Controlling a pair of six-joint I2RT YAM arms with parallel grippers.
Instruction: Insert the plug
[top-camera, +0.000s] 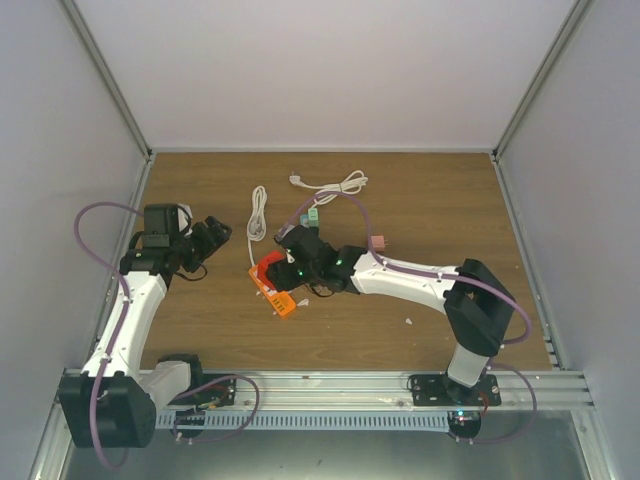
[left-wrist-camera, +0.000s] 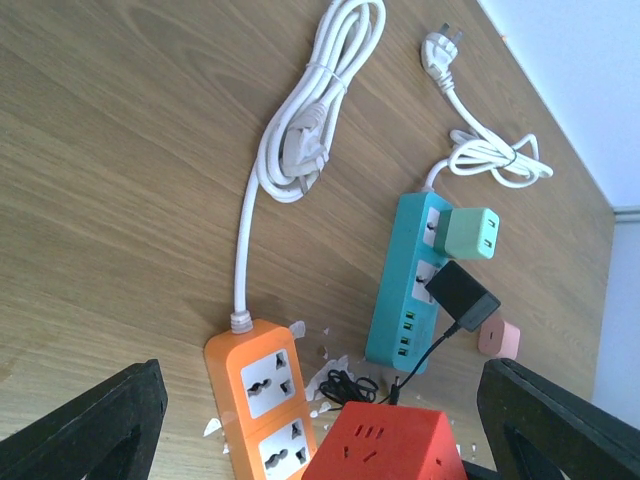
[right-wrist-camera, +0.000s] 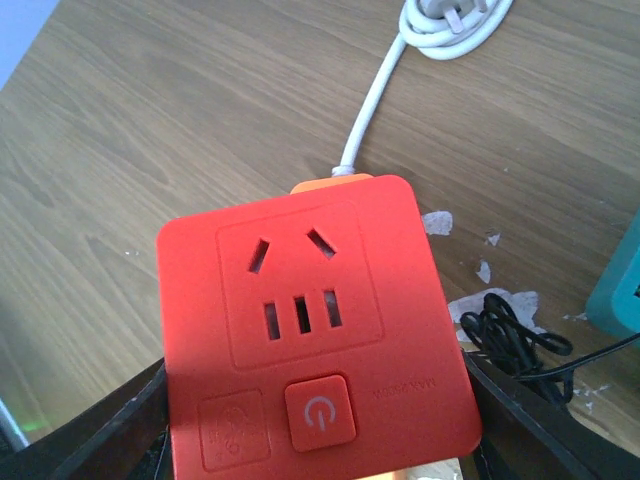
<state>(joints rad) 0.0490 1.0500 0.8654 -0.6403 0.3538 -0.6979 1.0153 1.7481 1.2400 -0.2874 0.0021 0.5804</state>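
Observation:
The plug (left-wrist-camera: 462, 293), a small black boxy adapter, sits tilted on the socket face of a teal power strip (left-wrist-camera: 402, 300). I cannot tell how deep it is seated. Its thin black wire (left-wrist-camera: 350, 385) trails to a small coil on the table. My left gripper (left-wrist-camera: 320, 420) is open with nothing between its fingers, and it hangs at the left of the table (top-camera: 213, 235), apart from the strips. My right gripper (right-wrist-camera: 315, 445) is shut on a red socket cube (right-wrist-camera: 310, 320), held above an orange power strip (top-camera: 280, 300). The cube's socket face and power button face the right wrist camera.
A green adapter (left-wrist-camera: 470, 232) sits on the teal strip's far socket, and a pink adapter (left-wrist-camera: 497, 340) lies beside the strip. The orange strip's white cord (left-wrist-camera: 305, 130) lies coiled, with a second white cord and plug (left-wrist-camera: 490, 155) behind it. Paper scraps (left-wrist-camera: 325, 375) litter the wood.

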